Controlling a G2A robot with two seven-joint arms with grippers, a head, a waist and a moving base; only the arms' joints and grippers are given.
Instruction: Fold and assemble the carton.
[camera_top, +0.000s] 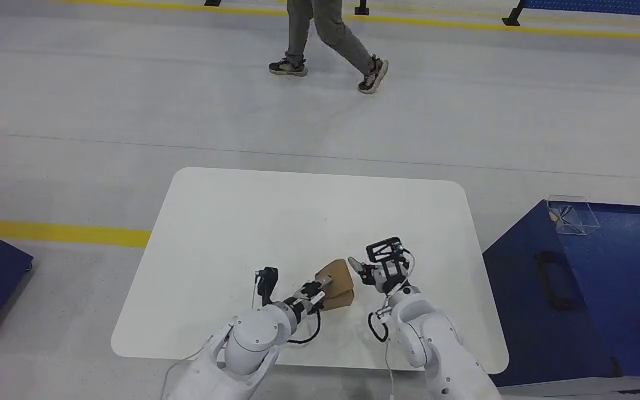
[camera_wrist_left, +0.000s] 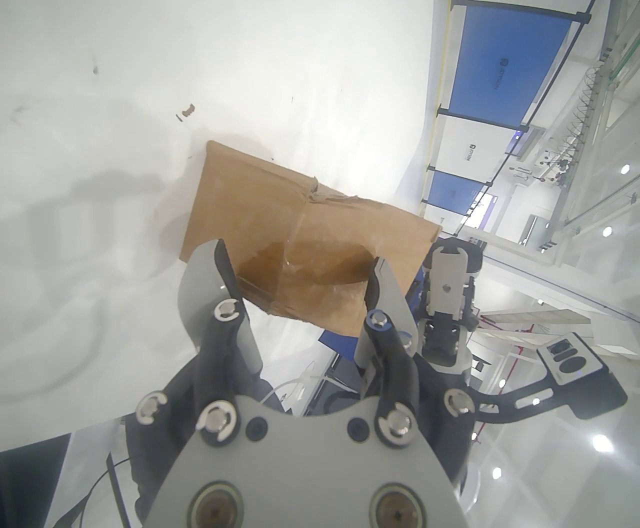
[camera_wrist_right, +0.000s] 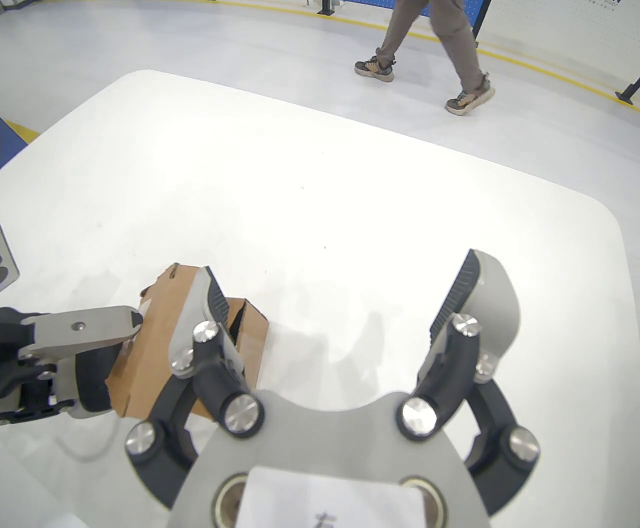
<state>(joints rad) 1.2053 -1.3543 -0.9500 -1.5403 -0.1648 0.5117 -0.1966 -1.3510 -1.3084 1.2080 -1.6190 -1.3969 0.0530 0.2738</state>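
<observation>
**A:** White rounded table (camera_top: 300, 215), grey floor around it. Where is the work piece?

**B:** Brown cardboard carton (camera_top: 337, 283), partly folded with a taped seam. It sits on the table's near part, between the two arms.

**A:** Tools?

**B:** Left gripper (camera_wrist_left: 297, 257) clamps the carton's near end, fingers on opposite faces. Right gripper (camera_wrist_right: 340, 265) is spread wide and holds nothing, just beside the carton. In the right wrist view one of its fingers (camera_wrist_right: 210, 295) covers part of the cardboard.

**A:** Surroundings?

**B:** Dark blue platform (camera_top: 570, 290) beside the table's right edge, with a clear plastic box (camera_top: 572, 213) on its far corner. Yellow floor line (camera_top: 70, 233) off to the left.
</observation>
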